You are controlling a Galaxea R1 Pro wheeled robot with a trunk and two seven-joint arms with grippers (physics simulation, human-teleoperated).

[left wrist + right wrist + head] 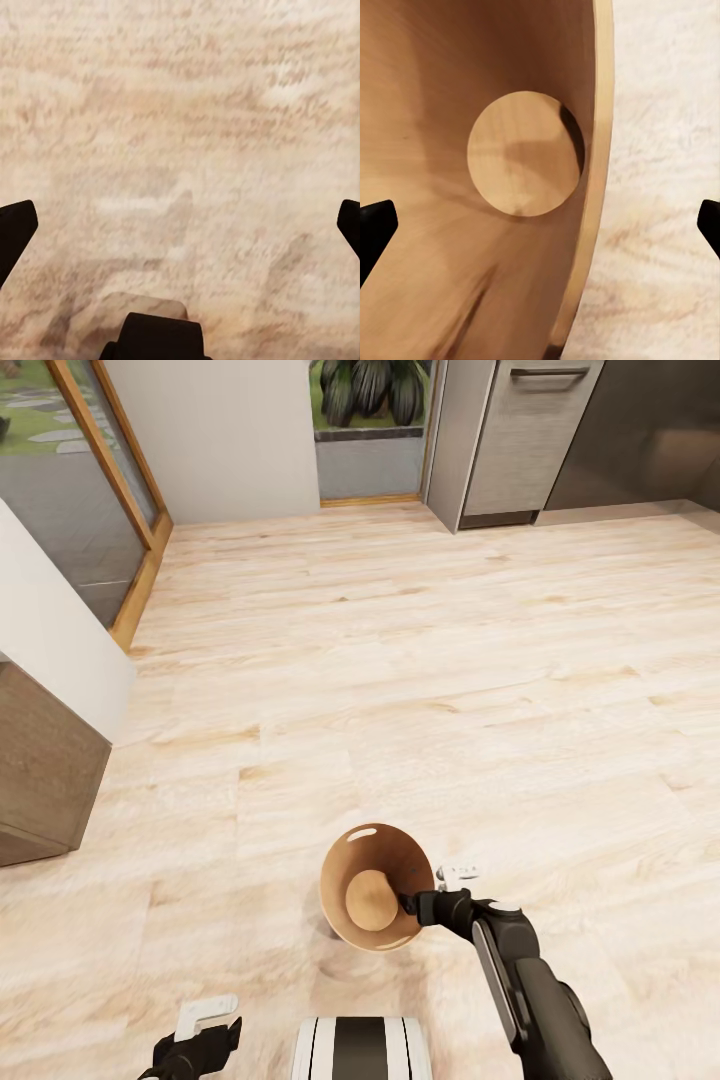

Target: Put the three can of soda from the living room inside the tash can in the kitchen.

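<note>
The tash can (342, 865) stands on the pale wood floor just in front of me, light wood-brown in colour. Its round bottom (521, 154) is bare, with nothing lying in it. My right gripper (418, 905) is at the bin's right rim, open, and in the right wrist view (544, 225) the bin's wall runs between the two spread fingers. Low at my left, the left gripper (205, 1042) hangs open over bare floor (180, 225), holding nothing. The cans of soda are out of view.
Grey kitchen cabinets (520, 440) line the far right. A glass door with a wooden frame (110, 490) is at the far left, and a white wall with a brown cabinet (40, 770) juts in at the left. My base (360, 1048) shows at the bottom edge.
</note>
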